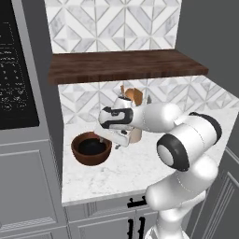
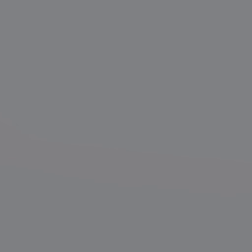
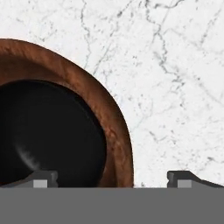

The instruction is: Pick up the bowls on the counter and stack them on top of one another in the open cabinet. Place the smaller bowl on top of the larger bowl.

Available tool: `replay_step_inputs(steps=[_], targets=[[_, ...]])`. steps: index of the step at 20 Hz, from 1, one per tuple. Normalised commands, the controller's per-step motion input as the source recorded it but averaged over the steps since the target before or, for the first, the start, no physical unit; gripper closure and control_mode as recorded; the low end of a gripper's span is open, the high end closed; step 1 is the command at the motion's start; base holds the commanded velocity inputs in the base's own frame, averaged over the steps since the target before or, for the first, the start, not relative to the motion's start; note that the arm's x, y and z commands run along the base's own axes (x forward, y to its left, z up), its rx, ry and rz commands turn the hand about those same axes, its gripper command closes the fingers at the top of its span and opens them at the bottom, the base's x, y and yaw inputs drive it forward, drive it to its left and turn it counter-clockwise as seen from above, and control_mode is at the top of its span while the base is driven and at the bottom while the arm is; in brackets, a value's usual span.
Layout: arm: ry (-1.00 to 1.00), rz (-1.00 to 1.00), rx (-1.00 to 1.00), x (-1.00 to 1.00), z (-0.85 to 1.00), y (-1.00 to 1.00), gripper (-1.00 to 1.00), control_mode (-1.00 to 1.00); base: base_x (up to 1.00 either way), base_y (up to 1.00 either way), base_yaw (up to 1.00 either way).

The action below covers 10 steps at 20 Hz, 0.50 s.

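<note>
The grey-and-white geometric tile wall (image 1: 112,23) backs the scene, with the dark wood shelf board of the open cabinet (image 1: 126,65) fixed across it at twelve o'clock. Below runs the white, grey-veined marble table (image 1: 116,168), above grey panelled cabinet doors (image 1: 28,186). The wooden bowl (image 1: 91,148) sits on the marble toward nine o'clock, its hollow glossy black (image 3: 48,131); whether that black is the smaller bowl nested inside, I cannot tell. A beige utensil holder (image 1: 136,133) stands behind. The pincer (image 3: 111,179) hangs wide apart above the bowl's rim, holding nothing.
</note>
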Motion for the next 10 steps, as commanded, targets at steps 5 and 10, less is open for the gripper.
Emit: replay_step_inputs(steps=[5,10], targets=[[0.07,0.00,0.00,0.21,-0.23,0.08,-1.00,-1.00,0.00,0.00,0.00],[0.07,0.00,0.00,0.00,-0.34,0.10,-1.00,-1.00,0.00,0.00,0.00]])
